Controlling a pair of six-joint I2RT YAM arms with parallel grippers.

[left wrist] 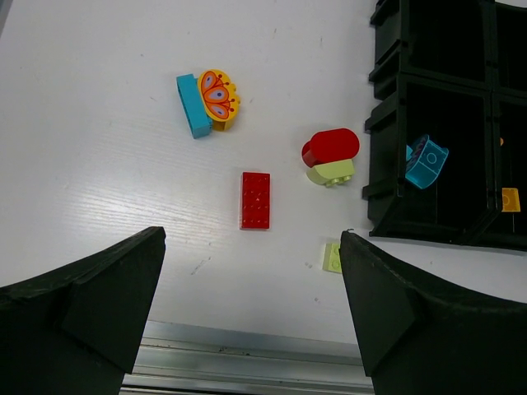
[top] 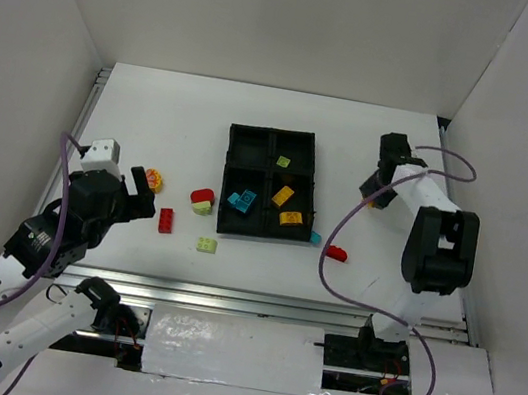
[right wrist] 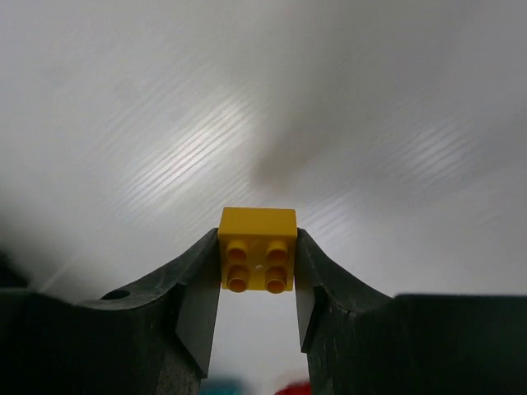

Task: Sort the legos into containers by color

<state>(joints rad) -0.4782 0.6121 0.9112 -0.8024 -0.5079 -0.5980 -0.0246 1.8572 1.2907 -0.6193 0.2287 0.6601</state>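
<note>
Right fingers [right wrist: 198, 284] pinch the small yellow four-stud plastic brick [right wrist: 257, 224] near the tabletop's right edge. Grip is only at the tips, so it may slip on the way to the black four-compartment plastic tray [top: 226, 176]. Left fingers [left wrist: 99, 288] wide open, empty.

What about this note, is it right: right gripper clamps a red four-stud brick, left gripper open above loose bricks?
One slip: the brick in the right gripper is yellow, not red, as the right wrist view shows. The left gripper is open above loose bricks, as stated.
</note>
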